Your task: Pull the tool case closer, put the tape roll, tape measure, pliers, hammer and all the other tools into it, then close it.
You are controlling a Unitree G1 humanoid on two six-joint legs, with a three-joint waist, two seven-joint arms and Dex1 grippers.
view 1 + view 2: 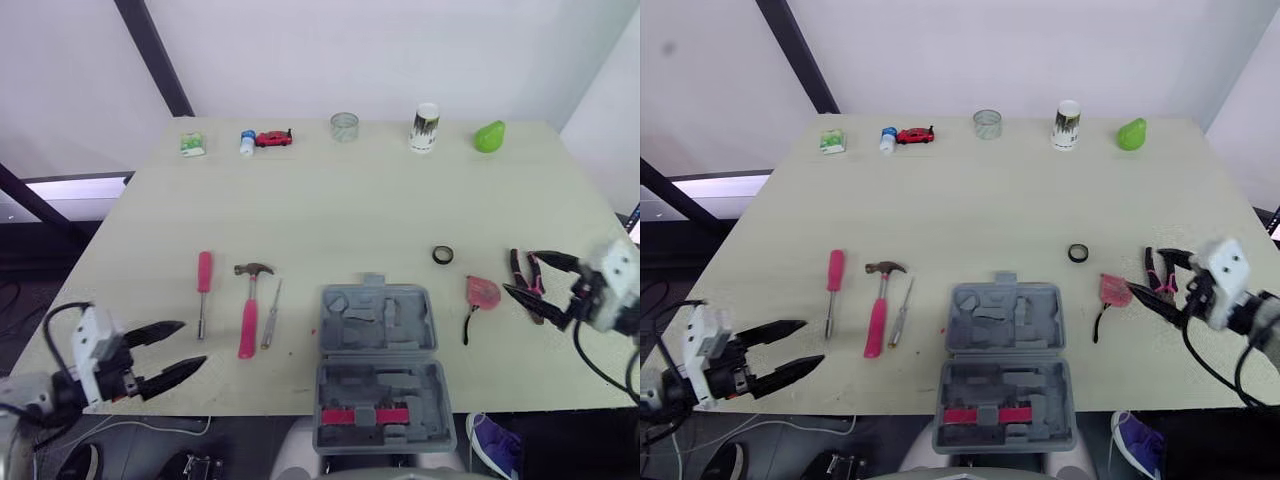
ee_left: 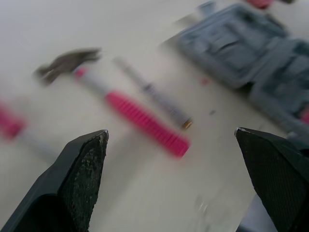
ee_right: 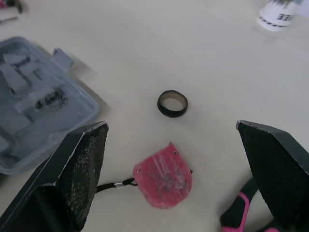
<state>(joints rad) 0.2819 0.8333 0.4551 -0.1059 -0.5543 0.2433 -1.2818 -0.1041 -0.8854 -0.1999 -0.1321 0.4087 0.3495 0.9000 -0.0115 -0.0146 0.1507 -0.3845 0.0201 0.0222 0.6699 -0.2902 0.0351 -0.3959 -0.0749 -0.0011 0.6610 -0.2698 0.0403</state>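
The grey tool case [image 1: 378, 378] lies open and flat at the near edge of the surface [image 1: 350, 210], between the two arms. That reads as a case already pulled close enough for either side to feed it, and a pink piece sits in its near half. To its left lie the hammer [image 1: 248, 310], a slim metal screwdriver [image 1: 270, 315] and a pink-handled screwdriver [image 1: 203, 282], side by side and apart. The left gripper [image 1: 193, 343] hangs near them with its fingers spread and empty, probably readying for the hammer. On the other side the right gripper [image 1: 518, 272], fingers likewise apart and holding nothing, hovers by the pliers [image 3: 237, 215], with the tape measure [image 1: 482, 292] between them and the case and the tape roll [image 1: 443, 255] a little beyond. The head views give the whole layout, including a far row (pear-shaped green thing [image 1: 489, 137], cup [image 1: 425, 127], red toy car [image 1: 273, 138]) that looks irrelevant to the job. The right wrist view shows more closely the roll's hollow core and the measure's dark cord trailing towards the case. The left wrist view frames the hammer's pink grip squarely between its fingers.
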